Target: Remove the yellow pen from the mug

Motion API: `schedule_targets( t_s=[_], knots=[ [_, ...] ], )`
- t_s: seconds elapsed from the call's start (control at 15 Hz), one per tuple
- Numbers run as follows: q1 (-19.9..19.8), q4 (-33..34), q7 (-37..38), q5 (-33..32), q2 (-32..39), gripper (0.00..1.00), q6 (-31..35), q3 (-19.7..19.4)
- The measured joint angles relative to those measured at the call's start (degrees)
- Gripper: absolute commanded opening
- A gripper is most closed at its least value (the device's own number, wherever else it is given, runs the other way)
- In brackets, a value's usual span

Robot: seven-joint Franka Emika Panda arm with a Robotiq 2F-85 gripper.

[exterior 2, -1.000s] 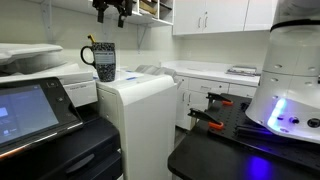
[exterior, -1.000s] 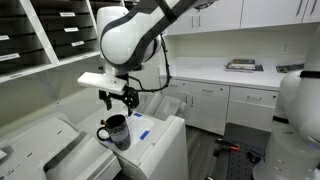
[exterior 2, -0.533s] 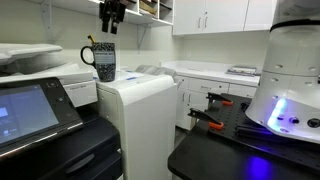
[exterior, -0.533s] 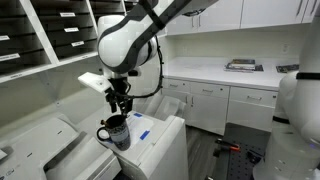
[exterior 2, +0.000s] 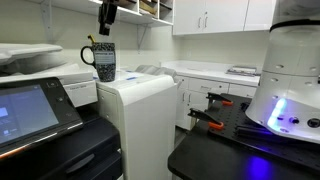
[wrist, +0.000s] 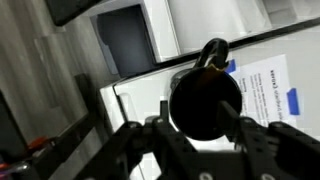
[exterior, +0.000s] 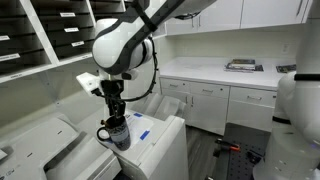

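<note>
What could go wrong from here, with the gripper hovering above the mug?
1. The mug stands near the edge of the white cabinet top; a knock from the gripper could tip it off.
2. The yellow pen is thin and sits by the rim, so the open gripper may strike the rim or miss it.

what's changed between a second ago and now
The gripper has come down toward the mug and turned at the wrist, so it now hangs close above the rim. Its jaws are open and it has taken hold of nothing. The mug stands where it did, on the white cabinet top.
</note>
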Motion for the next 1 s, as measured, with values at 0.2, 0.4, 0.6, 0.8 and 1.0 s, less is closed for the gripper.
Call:
schedule_targets(
  t_s=[0.2,0.4,0.6,0.8,1.0],
  knots=[
    [0.3,0.0,0.5,-0.1,0.6,0.55,0.1,-0.9],
    [0.6,0.1,0.5,-0.1,1.1,0.53,0.1,-1.3],
    [0.7,0.3,0.5,-0.1,2.0,0.47,0.2,-1.5],
    [1.1,1.0,0.5,-0.1,3.1,0.43,0.2,-2.0],
    [1.2,1.8,0.5,-0.1,3.8,0.44,0.3,-2.3]
  ],
)
